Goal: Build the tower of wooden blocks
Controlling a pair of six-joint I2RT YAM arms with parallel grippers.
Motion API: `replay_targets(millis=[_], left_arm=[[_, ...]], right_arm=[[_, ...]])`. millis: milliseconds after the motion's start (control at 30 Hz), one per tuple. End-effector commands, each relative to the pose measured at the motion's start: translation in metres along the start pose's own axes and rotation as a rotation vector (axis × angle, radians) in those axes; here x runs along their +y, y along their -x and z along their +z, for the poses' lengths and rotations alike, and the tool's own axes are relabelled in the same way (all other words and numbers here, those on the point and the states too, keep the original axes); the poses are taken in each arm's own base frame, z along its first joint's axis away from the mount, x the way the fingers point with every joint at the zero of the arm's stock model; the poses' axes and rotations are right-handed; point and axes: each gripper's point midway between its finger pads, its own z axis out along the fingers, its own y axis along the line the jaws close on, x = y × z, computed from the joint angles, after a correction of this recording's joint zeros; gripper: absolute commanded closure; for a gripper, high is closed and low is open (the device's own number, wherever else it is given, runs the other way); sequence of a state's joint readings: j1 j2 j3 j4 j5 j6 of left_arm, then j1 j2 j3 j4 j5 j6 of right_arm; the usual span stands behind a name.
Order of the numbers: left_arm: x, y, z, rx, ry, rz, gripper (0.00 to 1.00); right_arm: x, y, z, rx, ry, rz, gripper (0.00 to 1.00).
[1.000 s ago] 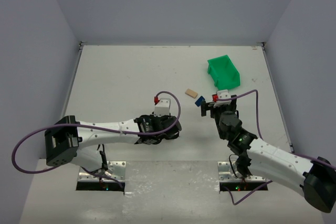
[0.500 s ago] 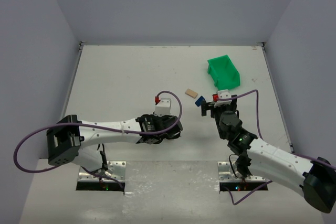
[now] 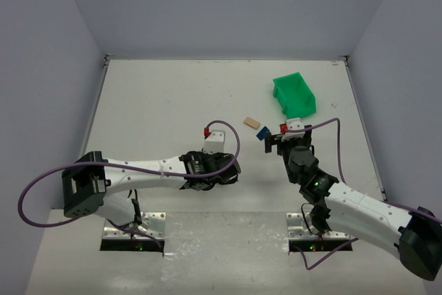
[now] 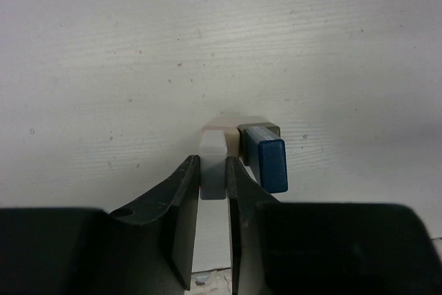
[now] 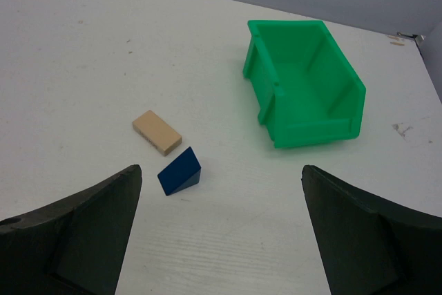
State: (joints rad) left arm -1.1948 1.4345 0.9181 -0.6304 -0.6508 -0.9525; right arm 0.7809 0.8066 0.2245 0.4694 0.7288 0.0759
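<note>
Presently, tower (image 4: 242, 150) barely begun, left hand (image 4: 213, 164) seemingly clamped on its pale block (image 4: 214, 144); plank (image 5: 157, 131) and wedge (image 5: 179, 172) loose, right hand (image 5: 221, 174) spread empty.

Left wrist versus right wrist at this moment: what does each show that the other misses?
Only the left wrist: the left claw closed on a pale block, with a tan block, a dark grey block and a blue piece packed against that block's right side.
Only the right wrist: the right claw wide open, with a tan plank, a dark blue wedge and the green bin ahead of it. The plank and wedge lie close together and the bin stands apart.
Both: the white table and each arm's own claw.
</note>
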Motion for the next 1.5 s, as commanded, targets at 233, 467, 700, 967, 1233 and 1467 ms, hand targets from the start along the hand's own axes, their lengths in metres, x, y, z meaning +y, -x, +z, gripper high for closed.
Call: replay_targets(millis=[233, 467, 700, 967, 1233, 1467], left_arm=[[-0.016, 0.013, -0.009, -0.034, -0.027, -0.027, 0.85], [-0.013, 0.012, -0.007, -0.033, -0.001, -0.026, 0.84], [-0.014, 0.009, -0.005, -0.026, 0.004, -0.018, 0.79], [-0.013, 0.011, -0.005, -0.032, 0.007, -0.019, 0.76], [-0.013, 0.014, -0.008, -0.042, 0.001, -0.021, 0.74], [-0.019, 0.022, -0.017, -0.070, -0.018, -0.017, 0.73]], right_arm=[[-0.004, 0.012, 0.002, -0.039, -0.026, 0.048, 0.01], [-0.005, 0.012, 0.001, -0.041, -0.029, 0.049, 0.01], [-0.006, 0.012, 0.002, -0.042, -0.031, 0.050, 0.01], [-0.006, 0.012, 0.002, -0.040, -0.030, 0.050, 0.01], [-0.004, 0.013, 0.003, -0.040, -0.024, 0.050, 0.01], [-0.003, 0.013, 0.004, -0.036, -0.020, 0.045, 0.01]])
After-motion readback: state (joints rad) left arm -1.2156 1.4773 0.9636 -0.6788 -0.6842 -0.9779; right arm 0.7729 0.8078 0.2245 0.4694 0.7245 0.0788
